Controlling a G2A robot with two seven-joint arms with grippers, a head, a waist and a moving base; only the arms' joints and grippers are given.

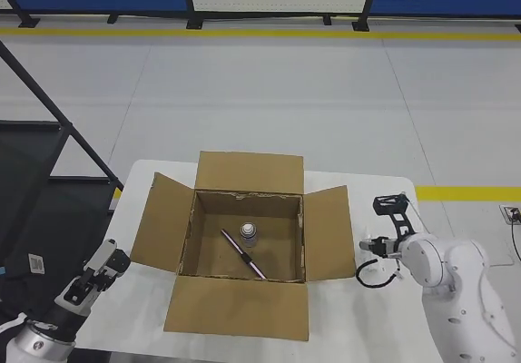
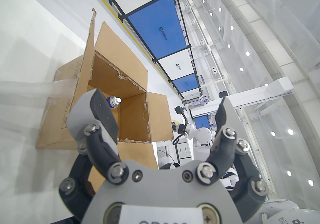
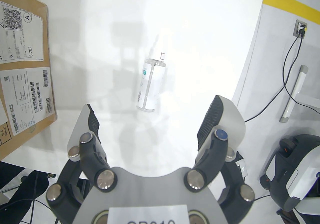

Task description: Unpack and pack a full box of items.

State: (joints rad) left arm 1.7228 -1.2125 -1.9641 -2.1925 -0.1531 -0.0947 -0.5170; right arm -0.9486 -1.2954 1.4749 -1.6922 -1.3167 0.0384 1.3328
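Ridged black pads face each other across a wide gap on the right claw, which is spread apart and grasps nothing. Just ahead of it, untouched, a small clear plastic spray bottle with a white label and a frosted cap lies on its side on the smooth white table. To this claw's left rests a brown flap with white shipping labels, part of the open corrugated cardboard box. To its right, the table's rounded edge falls away close by, so there is less free surface on that side. From above, the box stands mid-table between the two claws with its four flaps splayed outward. Its floor holds a small upright spray can with a white cap, and near it a slim dark rod lies slantwise with bare cardboard around both. The left claw, likewise spread wide and empty, hangs outside the box's left flap near the table's left edge. Ahead of it, past the torn, ragged rim, its own camera catches the can's blue-violet body low inside the box.
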